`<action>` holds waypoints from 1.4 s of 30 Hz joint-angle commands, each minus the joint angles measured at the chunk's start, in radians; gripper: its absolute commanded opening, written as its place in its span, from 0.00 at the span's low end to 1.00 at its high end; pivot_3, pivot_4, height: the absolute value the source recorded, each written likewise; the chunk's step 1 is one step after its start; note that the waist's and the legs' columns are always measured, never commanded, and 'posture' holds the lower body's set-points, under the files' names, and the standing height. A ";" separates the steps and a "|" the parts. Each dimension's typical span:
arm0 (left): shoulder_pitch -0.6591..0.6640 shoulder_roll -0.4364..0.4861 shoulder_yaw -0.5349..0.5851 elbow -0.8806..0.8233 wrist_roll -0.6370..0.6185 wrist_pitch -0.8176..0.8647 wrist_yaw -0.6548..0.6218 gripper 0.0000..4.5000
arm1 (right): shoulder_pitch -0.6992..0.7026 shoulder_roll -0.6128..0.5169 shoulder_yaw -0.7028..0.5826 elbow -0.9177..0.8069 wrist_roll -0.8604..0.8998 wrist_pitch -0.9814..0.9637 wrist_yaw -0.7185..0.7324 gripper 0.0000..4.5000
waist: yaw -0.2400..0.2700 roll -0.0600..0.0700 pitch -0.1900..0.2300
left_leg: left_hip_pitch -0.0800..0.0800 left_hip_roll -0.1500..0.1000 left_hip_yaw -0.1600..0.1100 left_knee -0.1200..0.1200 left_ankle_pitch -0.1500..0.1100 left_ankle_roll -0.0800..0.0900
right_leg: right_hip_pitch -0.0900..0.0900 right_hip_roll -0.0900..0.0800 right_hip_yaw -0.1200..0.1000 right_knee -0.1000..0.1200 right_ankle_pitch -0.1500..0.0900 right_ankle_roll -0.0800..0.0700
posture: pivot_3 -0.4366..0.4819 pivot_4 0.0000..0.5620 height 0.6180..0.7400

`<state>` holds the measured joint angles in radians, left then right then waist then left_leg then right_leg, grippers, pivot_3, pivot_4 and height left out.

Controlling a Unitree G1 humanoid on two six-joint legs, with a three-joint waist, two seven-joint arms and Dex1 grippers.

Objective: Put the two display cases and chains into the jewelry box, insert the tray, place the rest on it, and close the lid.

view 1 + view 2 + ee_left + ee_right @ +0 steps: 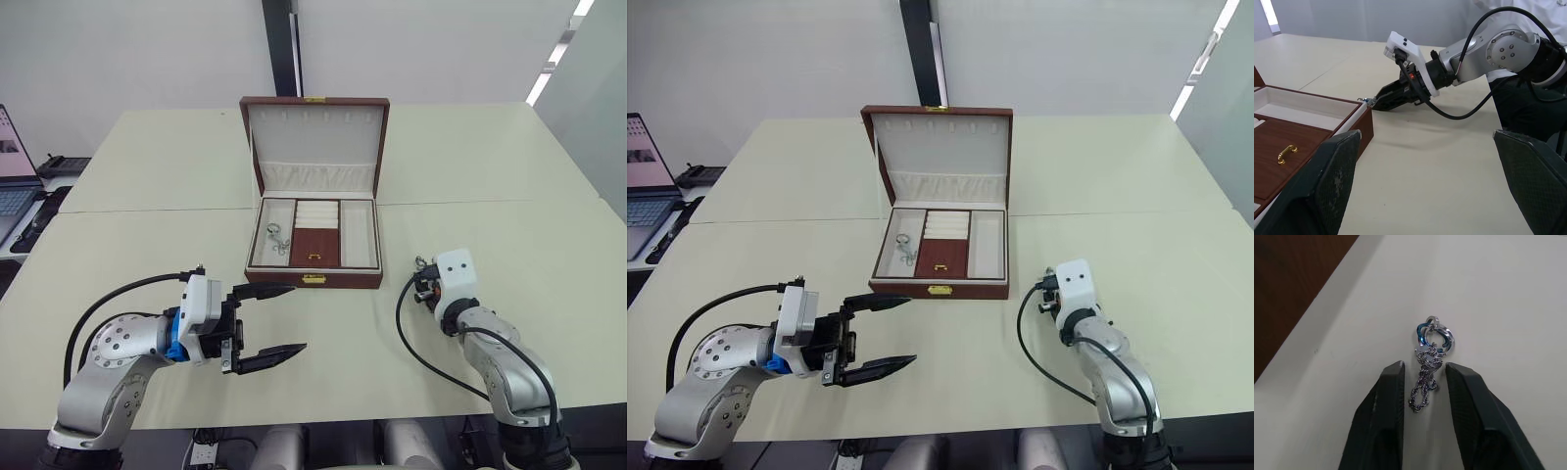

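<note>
Pretty bright and even from where I'm standing — light's coming from the ceiling strip (556,61) up top right, so shadows on the table (147,245) are soft and faint. My right wrist view is sharp on the chain (1429,363), but my own fingers (1387,411) go a bit soft up close.

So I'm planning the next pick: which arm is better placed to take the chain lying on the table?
Right. The right gripper already straddles the chain, fingers open on either side. The left gripper hovers open, farther off, in front of the jewelry box.
</note>
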<state>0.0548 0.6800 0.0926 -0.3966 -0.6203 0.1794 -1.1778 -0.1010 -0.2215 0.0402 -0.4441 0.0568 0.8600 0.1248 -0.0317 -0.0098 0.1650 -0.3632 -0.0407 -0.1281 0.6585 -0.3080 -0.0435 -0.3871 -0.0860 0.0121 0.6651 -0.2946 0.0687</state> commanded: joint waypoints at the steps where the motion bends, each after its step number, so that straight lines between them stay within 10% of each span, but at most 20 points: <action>1: 0.003 -0.001 0.019 -0.033 -0.007 -0.016 0.009 1.00 | 0.004 -0.004 -0.003 0.010 -0.012 0.009 -0.007 0.11 | 0.000 0.000 0.000 | 0.000 0.000 0.000 0.000 0.000 0.000 | 0.000 0.000 0.000 0.000 0.000 0.000 | 0.48 0.27 1.00; 42: 0.017 0.024 0.057 -0.083 -0.046 0.043 0.073 1.00 | -0.178 -0.260 -0.095 -0.252 0.059 0.134 0.155 0.01 | 0.000 0.000 0.000 | 0.000 0.000 0.000 0.000 0.000 0.000 | 0.000 0.000 0.000 0.000 0.000 0.000 | 0.48 0.27 1.00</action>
<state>0.0679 0.6977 0.1231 -0.4394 -0.6491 0.2196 -1.1140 -0.2538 -0.4682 -0.0325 -0.6516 0.1032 0.9833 0.2676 -0.0314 -0.0096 0.1650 -0.3637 -0.0407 -0.1280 0.6585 -0.3081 -0.0433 -0.3870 -0.0859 0.0118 0.6648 -0.2947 0.0687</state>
